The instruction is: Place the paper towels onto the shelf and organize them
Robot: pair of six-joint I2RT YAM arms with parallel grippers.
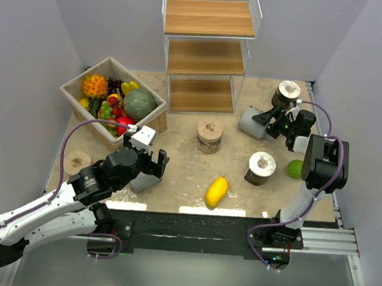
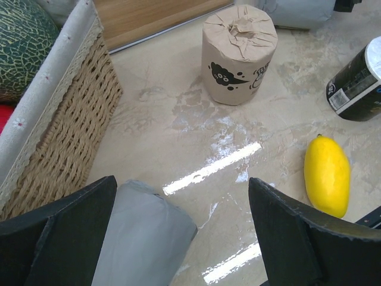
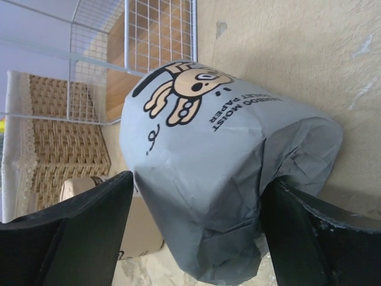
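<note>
Right wrist: right gripper straddles a toppled grey roll near the bench's right edge; whether it pinches, I cannot tell. Left gripper gapes above another grey roll.

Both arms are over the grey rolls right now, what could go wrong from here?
1. The left gripper is open, but still well above the near grey roll; closing now would grip only air.
2. The right gripper straddles the far grey roll, which lies on its side; a dark roll stands just beside that arm, and a swing toward the shelf might topple it.
</note>
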